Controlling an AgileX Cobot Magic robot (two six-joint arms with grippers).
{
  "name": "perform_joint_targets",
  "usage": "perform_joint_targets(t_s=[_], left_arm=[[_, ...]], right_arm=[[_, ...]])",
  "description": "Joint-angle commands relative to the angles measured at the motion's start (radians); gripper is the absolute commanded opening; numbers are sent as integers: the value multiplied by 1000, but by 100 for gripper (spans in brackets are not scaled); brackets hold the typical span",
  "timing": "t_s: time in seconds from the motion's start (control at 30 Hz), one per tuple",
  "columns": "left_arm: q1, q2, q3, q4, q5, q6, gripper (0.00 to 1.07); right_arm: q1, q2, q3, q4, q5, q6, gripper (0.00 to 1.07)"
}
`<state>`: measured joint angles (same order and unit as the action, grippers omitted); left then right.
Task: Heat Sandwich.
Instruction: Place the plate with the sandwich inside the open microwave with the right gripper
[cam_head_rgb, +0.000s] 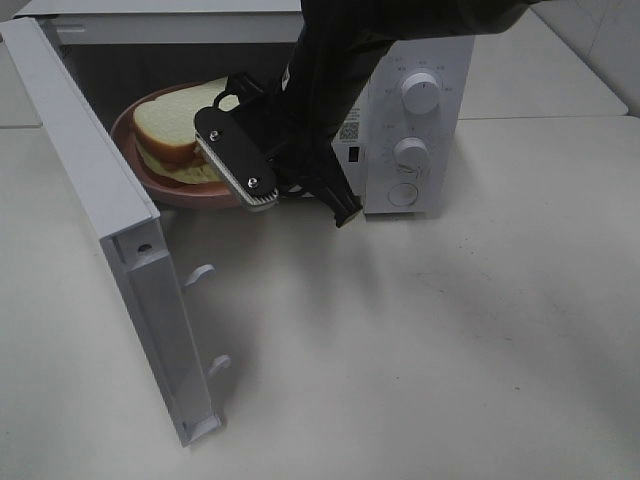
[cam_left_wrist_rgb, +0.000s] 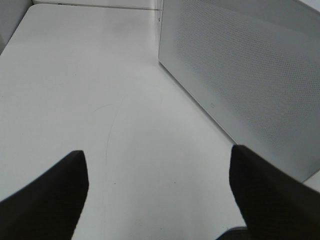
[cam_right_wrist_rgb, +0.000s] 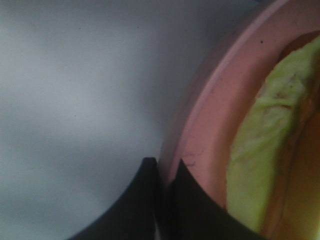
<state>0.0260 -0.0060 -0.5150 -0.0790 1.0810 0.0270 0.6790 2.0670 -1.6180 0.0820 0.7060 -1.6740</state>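
The sandwich (cam_head_rgb: 170, 125), pale bread with yellow-green filling (cam_right_wrist_rgb: 260, 165), lies on a round pink plate (cam_head_rgb: 130, 150) in the mouth of the open white microwave (cam_head_rgb: 420, 130). My right gripper (cam_head_rgb: 250, 180) reaches down from the upper right and is shut on the plate's near rim. In the right wrist view its two dark fingertips (cam_right_wrist_rgb: 165, 172) pinch the pink rim (cam_right_wrist_rgb: 210, 110). My left gripper (cam_left_wrist_rgb: 157, 165) is open over bare table, holding nothing, and is out of sight in the high view.
The microwave door (cam_head_rgb: 110, 220) swings out to the left toward the table's front, latch hooks facing right. Its perforated outer face (cam_left_wrist_rgb: 250, 75) stands beside the left gripper. Control knobs (cam_head_rgb: 420, 92) sit on the microwave's right panel.
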Motion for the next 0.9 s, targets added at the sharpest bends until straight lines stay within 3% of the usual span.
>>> perform_joint_targets(t_s=[0.03, 0.9], left_arm=[[-3, -16, 2, -3, -12, -5, 74], [-3, -16, 2, -3, -12, -4, 74]], right_arm=[[-4, 13, -41, 1, -8, 13, 1], [-4, 205, -313, -21, 27, 103, 1]])
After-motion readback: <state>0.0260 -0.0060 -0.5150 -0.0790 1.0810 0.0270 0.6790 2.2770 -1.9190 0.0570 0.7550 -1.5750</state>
